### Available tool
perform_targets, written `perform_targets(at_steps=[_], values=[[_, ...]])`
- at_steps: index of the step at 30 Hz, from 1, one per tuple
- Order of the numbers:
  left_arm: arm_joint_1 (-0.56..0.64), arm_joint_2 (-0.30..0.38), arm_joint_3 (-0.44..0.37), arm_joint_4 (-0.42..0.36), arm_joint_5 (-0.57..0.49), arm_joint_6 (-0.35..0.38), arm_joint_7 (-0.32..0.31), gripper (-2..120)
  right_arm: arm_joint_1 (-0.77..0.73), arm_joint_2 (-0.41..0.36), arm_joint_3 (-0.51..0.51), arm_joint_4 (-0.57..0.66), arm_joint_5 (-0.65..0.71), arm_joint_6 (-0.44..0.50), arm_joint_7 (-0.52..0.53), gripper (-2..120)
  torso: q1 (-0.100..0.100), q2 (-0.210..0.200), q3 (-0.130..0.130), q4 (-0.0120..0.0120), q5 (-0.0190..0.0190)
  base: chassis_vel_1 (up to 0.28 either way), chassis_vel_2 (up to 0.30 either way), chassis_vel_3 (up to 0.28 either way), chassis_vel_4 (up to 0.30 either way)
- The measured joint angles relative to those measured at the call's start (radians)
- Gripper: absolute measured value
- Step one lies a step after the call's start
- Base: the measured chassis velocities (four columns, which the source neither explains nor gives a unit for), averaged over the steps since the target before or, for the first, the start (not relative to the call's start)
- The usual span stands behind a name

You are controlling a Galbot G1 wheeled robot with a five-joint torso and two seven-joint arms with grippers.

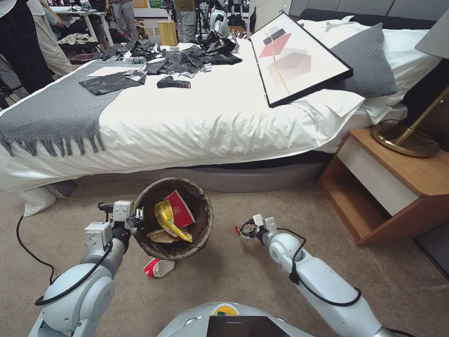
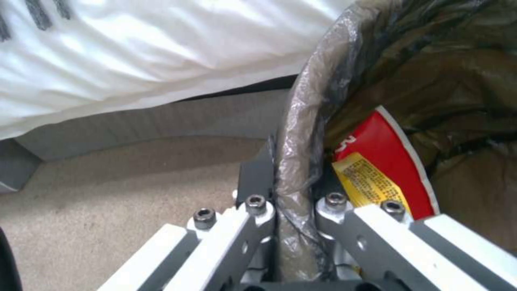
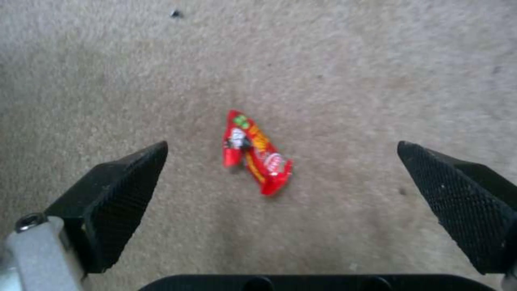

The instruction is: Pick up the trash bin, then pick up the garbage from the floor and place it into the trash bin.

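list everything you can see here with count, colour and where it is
trash bin: 1, see-through bag liner, lifted above carpet
litter in bin: red carton, yellow wrapper, tan paper
carton: 1, red-white, on carpet under bin
snack wrapper: 1, red, on carpet
bed: 1, white, grey throw
black bags: several, on bed
framed picture: 1, on bed
nightstand: 1, wood, right
lamp base: 1, brass, on nightstand
left tool: clamped on bin rim
right tool: open above wrapper
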Motion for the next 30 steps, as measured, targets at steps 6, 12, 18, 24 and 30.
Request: perform_targets(at_steps=[6, 12, 18, 24, 30], values=[[0.000, -0.003, -0.003, -0.003, 0.000, 0.000, 0.001, 3, 0.044, 0.063, -0.041, -0.064, -0.011, -0.016, 0.020, 100, 0.000, 0.000, 0.000, 0.0000, 0.0000, 0.000, 0.000, 0.000, 0.000], [0.000, -0.006, -0.005, -0.005, 0.000, -0.001, 0.002, 3, 0.074, 0.119, -0.069, -0.120, -0.013, -0.023, 0.023, 100, 0.000, 0.000, 0.000, 0.0000, 0.0000, 0.000, 0.000, 0.000, 0.000], [-0.001, -0.006, -0.006, -0.005, -0.001, -0.002, 0.003, 3, 0.103, 0.160, -0.068, -0.184, -0.013, -0.023, 0.022, 100, 0.000, 0.000, 0.000, 0.0001, 0.0001, 0.000, 0.000, 0.000, 0.000], [-0.001, -0.005, -0.006, -0.003, -0.001, -0.003, 0.007, 3, 0.126, 0.181, -0.059, -0.254, -0.014, -0.021, 0.017, 100, 0.000, 0.000, 0.000, 0.0000, 0.0002, 0.000, 0.000, 0.000, 0.000], [-0.002, -0.004, -0.006, -0.001, -0.001, -0.003, 0.008, 3, 0.132, 0.178, -0.048, -0.279, -0.023, -0.018, 0.015, 100, 0.000, 0.000, 0.000, -0.0001, 0.0002, 0.000, 0.000, 0.000, 0.000]])
